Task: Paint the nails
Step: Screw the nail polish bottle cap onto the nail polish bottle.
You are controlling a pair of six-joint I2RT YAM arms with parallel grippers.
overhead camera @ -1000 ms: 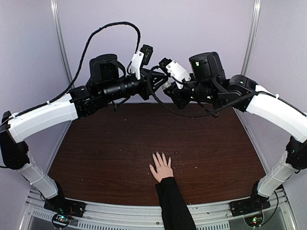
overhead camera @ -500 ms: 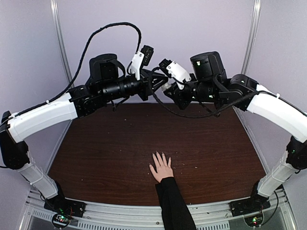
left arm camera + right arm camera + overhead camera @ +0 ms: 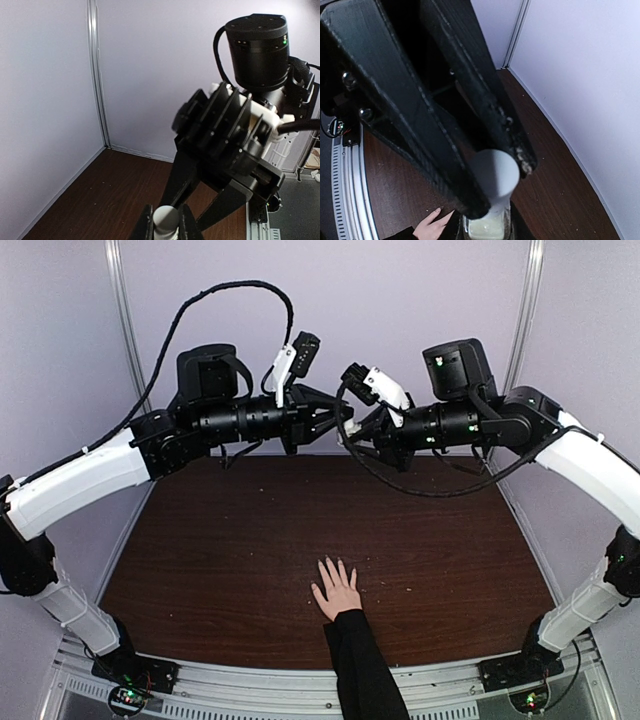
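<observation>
A light-skinned hand [image 3: 336, 591] in a black sleeve lies flat on the brown table, fingers spread; its nails [image 3: 331, 565] are too small to make out. The hand [image 3: 431, 225] also shows low in the right wrist view. High above the table's far half, the two grippers meet tip to tip. My right gripper [image 3: 488, 233] is shut on a small clear bottle [image 3: 490, 229] of pale liquid. My left gripper [image 3: 165, 226] is shut on the bottle's white cap [image 3: 165, 218]. In the top view the left gripper [image 3: 343, 421] and right gripper [image 3: 352, 438] partly hide the bottle.
Pale walls close in the table [image 3: 220, 540] on the left, back and right. Small crumbs [image 3: 375, 585] speckle the wood near the hand. A black cable [image 3: 235, 295] loops above the left arm. The arm bases stand on a metal rail [image 3: 250, 680] at the near edge.
The left gripper's jaws have closed on the white cap. Both wrists have levelled out and the right forearm has swung up and to the right. The hand has not moved.
</observation>
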